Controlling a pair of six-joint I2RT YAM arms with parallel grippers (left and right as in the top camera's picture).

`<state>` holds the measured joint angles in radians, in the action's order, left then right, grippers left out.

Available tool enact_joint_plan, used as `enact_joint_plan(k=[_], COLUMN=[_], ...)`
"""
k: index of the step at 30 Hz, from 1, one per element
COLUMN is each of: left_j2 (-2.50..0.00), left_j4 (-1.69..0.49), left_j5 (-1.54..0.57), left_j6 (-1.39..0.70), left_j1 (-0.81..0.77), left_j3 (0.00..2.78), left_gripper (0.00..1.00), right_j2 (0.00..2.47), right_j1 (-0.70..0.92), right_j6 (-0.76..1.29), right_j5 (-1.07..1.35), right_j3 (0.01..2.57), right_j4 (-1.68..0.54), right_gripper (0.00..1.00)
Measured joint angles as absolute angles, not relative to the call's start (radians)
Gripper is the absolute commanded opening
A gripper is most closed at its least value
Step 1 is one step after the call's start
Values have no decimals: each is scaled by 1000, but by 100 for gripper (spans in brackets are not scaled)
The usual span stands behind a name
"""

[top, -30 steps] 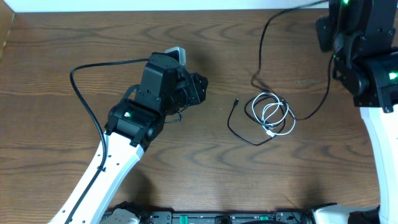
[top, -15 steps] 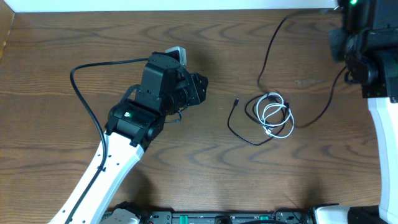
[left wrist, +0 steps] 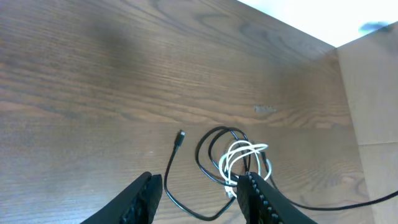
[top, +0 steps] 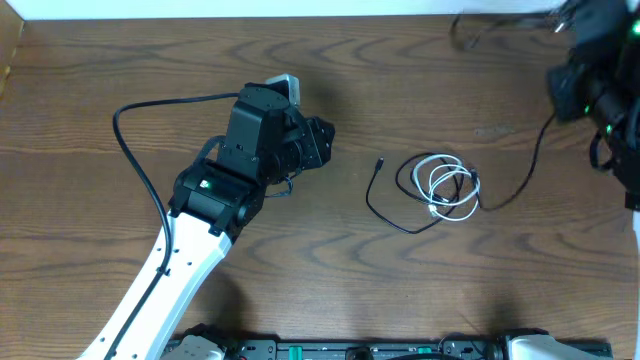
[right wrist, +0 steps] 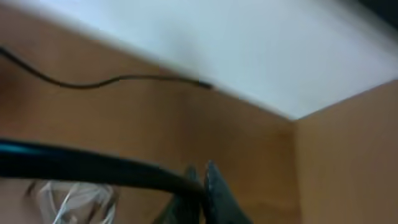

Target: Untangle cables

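I am pinching my right hand [right wrist: 200,186] shut on what looks like a black cable [top: 528,172] at the upper right of the overhead view. That strand is running down and left from there into the tangle, which is lying on the desk [top: 330,270] right of centre. My left hand [left wrist: 199,186] is hovering left of centre, fingers spread and holding nothing.

To pull this well, I am judging that I should be lifting slowly along the line of the strand. I should also be watching whether the white cable [top: 447,190] coil is dragging along; if so, my left hand ought to be pinning it down. The other black cable [top: 372,195], its loose plug [top: 380,162] pointing up-frame, is looping around the white one.

My right arm is showing blurred overhead and my right wrist view is smeared, so the exact grip point is hard to make out. Whether a true knot is sitting inside the coil, I cannot tell.
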<state>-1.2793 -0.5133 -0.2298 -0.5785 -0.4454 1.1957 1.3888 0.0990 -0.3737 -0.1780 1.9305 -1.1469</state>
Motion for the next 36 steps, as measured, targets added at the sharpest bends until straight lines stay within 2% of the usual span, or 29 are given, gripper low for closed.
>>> enact_joint_plan(k=[4, 8, 16, 22, 27, 36], left_j2=[-1279, -1279, -1279, -1279, -1279, -1279], left_j4=[-513, -514, -513, -513, -514, -517], left_j5=[-230, -230, -230, -230, -230, -230], left_j6=[-579, -579, -579, -579, -579, -579], left_j1=[-446, -446, -446, -446, -446, -446], left_j3=[1196, 1196, 1196, 1196, 1196, 1196], left_gripper=[45, 45, 45, 45, 45, 45], right_j2=[1435, 1436, 1418, 1406, 1392, 1601], right_j1=[99, 99, 19, -55, -92, -237], right_j6=[-358, -296, -191, -172, -173, -93], right_j5=[-123, -110, -221, -218, -276, -305], right_j3=[1927, 1925, 1977, 2142, 2164, 2164], right_j4=[-1359, -1445, -1295, -1220, -1134, -1205], right_gripper=[1, 1, 1, 1, 1, 1])
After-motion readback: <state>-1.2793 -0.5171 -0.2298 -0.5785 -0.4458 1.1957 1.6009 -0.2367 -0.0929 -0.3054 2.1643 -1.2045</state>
